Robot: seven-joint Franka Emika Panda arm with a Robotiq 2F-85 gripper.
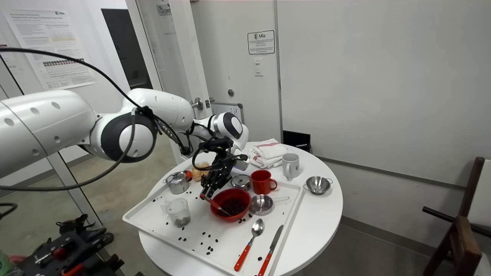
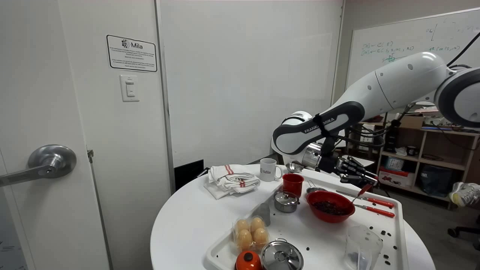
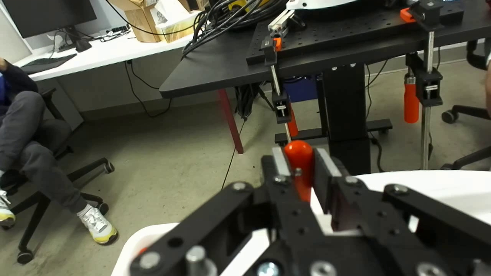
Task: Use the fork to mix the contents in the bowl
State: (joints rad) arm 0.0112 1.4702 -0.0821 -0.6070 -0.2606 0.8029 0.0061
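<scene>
Nearest in an exterior view, see a red-handled table knife [image 1: 273, 247] and a red-handled spoon [image 1: 247, 249], roughly alongside each other on a white tray [image 1: 149, 218], atop a round white counter [image 1: 322, 214]. Come next to loose dark beans [image 1: 216, 240], dotted over the tray, and to a clear measuring jug [image 1: 178, 209], upright, with dark bits low inside. Find the red bowl [image 1: 230, 219] farther in, set level on the tray, with a dark, bean-like mass for contents [image 1: 235, 206]. See the hand [image 3: 302, 159] just above and to one side of the bowl, pressed in on a handle from both sides; in the wrist view, make out the rounded red end of the fork [image 1: 215, 205], gripped tight. Follow the fork from there, tilted down across the rim, with the metal end inside the bowl; cannot make out tines, nor tell about contact with the contents. Note a small metal pan [image 1: 262, 206] just beside the bowl and, farther back, a lidded metal pot [image 1: 177, 184], a second lidded pot [image 1: 241, 181], a red mug [image 1: 261, 184] and brown eggs [image 2: 244, 240]. Past the tray, on the counter, see a metal colander [image 1: 318, 186], a gray mug [image 1: 290, 165] and folded white towels [image 1: 268, 150] with red stripes. Farthest off, pick out a lever door handle [image 1: 197, 103] and a Mila sign [image 1: 261, 43].
</scene>
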